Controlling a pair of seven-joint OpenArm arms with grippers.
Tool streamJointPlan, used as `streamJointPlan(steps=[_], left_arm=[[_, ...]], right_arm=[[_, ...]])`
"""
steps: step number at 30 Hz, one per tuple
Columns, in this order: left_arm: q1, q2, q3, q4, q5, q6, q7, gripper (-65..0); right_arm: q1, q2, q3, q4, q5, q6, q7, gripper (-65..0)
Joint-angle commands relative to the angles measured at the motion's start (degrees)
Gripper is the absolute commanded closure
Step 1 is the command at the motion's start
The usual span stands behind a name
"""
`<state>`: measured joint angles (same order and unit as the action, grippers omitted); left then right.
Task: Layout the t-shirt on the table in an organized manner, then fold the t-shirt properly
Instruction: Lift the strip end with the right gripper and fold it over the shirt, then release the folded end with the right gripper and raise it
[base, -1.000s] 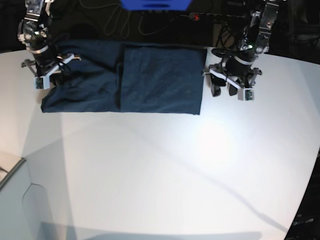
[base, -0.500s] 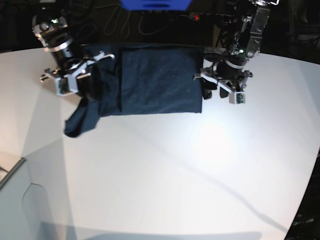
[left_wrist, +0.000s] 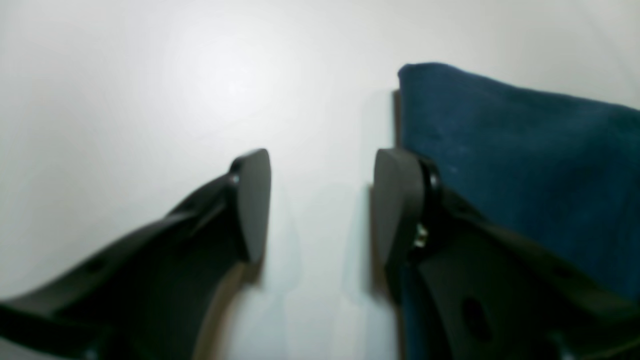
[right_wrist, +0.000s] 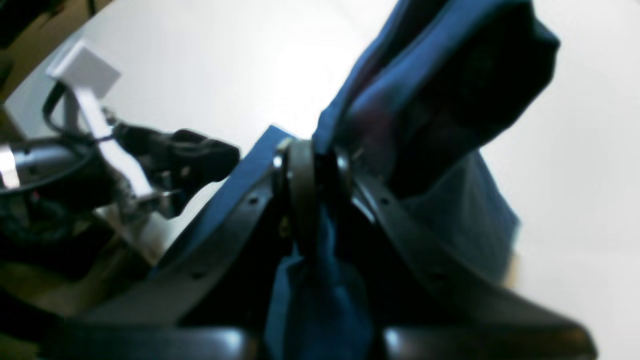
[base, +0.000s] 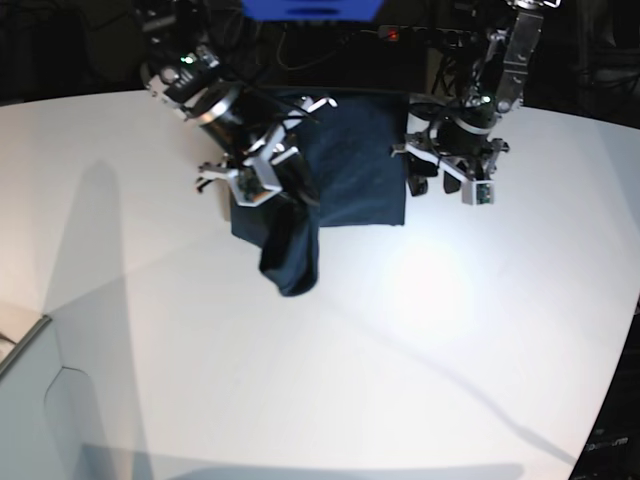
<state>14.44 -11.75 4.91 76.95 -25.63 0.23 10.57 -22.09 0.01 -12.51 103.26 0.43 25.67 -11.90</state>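
- I see the t-shirt (base: 345, 160) lying folded at the far side of the table (base: 400, 360), a dark navy block close to the table's back edge.
- My right gripper (right_wrist: 315, 175) is pinching a fold of the shirt; in its wrist view the jaws are pressed together on blue cloth, which bunches up above them.
- From the base view, that gripper (base: 262, 172) is raised over the shirt's left part, and a loose end of cloth hangs from it, reaching toward the near side of the shirt.
- My left gripper (left_wrist: 320, 200) has its jaws spread with only bare table between them.
- It sits just beside the shirt's right edge (left_wrist: 400, 110); one finger overlaps the cloth in the wrist view, but I cannot tell if it touches.
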Motion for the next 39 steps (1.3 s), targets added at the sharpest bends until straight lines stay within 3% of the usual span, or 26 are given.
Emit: streamJointPlan(steps=[1,11,22,31,39], left_arm=[[0.6,-0.3,-0.3,0.9,-0.1,-0.1,-0.2,-32.5],[0.8,-1.7,-0.5,0.9,-0.1,-0.1,-0.2,-32.5],[0.8,-1.8,-0.6,0.9,-0.1,-0.1,-0.3,-32.5],[5.6,-3.0,-13.0,7.7,-0.1,-0.2,-0.2,-32.5],[5.8,-3.0,-14.1,7.7,-0.1,-0.2,-0.2,-32.5]], right_arm=[[0.8,-0.1,-1.2,-0.1,0.8,0.2,1.7,0.0],[6.3,-0.1,-11.6,-8.8,0.8,0.2,1.7,0.0],[11.9,-0.1,-14.0,-19.9,0.8,0.2,1.7,0.0],[12.3,-0.1,-15.4,-20.7,0.8,0.2,1.7,0.0],[13.1,-0.1,-18.6,-20.8,0.8,0.2,1.7,0.0]])
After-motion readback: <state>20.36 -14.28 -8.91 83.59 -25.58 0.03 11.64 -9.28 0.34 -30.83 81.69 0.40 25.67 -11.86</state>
